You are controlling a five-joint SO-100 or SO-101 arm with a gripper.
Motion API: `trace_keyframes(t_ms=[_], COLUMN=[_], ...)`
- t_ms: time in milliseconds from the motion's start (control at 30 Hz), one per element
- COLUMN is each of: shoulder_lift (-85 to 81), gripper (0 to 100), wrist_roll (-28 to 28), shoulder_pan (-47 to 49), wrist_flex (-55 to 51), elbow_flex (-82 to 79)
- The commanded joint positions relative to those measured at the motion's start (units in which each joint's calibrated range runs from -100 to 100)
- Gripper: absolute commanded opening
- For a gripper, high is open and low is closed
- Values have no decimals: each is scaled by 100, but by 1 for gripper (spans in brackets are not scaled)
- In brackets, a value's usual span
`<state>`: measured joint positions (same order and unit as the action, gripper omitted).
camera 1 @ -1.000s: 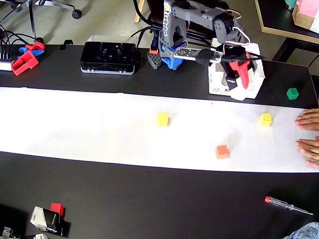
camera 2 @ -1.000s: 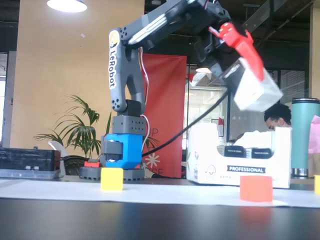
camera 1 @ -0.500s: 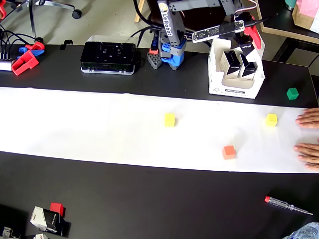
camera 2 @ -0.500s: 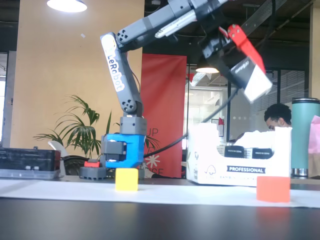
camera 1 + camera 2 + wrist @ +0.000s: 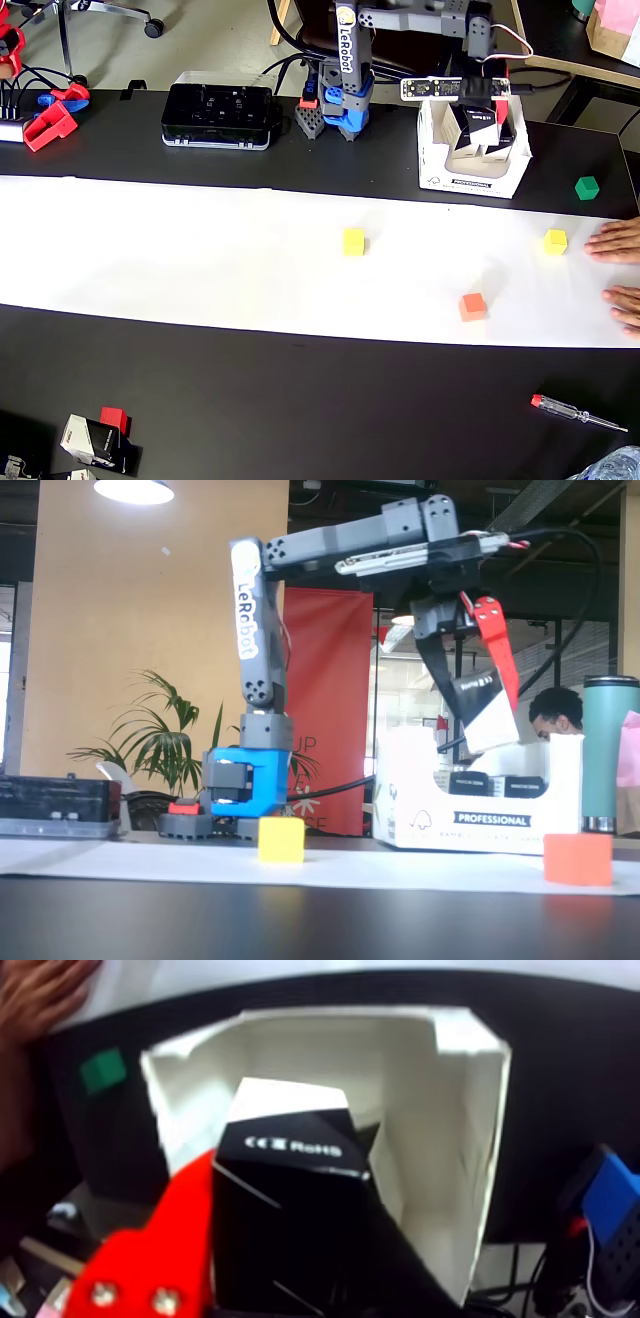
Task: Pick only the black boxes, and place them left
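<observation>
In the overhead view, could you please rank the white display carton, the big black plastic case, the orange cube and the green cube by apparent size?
1. White display carton.
2. Black plastic case.
3. Orange cube.
4. Green cube, only marginally smaller.

The grey five-joint arm (image 5: 262,630) rises from its blue base, its upper link reaching level to the right in the fixed view, wrist bent downward. The two-finger gripper (image 5: 488,715), one finger red (image 5: 497,640) and one black, is clamped on a small glossy black carton (image 5: 290,1198), held tilted.
</observation>
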<state>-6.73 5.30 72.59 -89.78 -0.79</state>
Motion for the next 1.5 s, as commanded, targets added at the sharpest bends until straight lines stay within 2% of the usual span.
trace_keyframes(t_ms=[0, 167, 300, 467, 600, 767, 1067, 1167, 1233, 1467], shoulder_lift=[147, 234, 195, 52, -627, -1884, -3954, -4539, -4902, -6372], gripper=[10, 14, 30, 43, 44, 44, 44, 44, 39, 10], wrist_roll=[160, 281, 349, 1123, 1581, 2407, 3823, 4123, 4186, 4181], shoulder_pan=[-351, -377, -386, -325, -394, -741, -2499, -3123, -3495, -4769], wrist_flex=[-12, -20, -12, -20, 59, 345, 2507, 3072, 3437, 4948], elbow_flex=[638, 549, 425, 452, 443, 354, -1383, -2004, -2341, -3626])
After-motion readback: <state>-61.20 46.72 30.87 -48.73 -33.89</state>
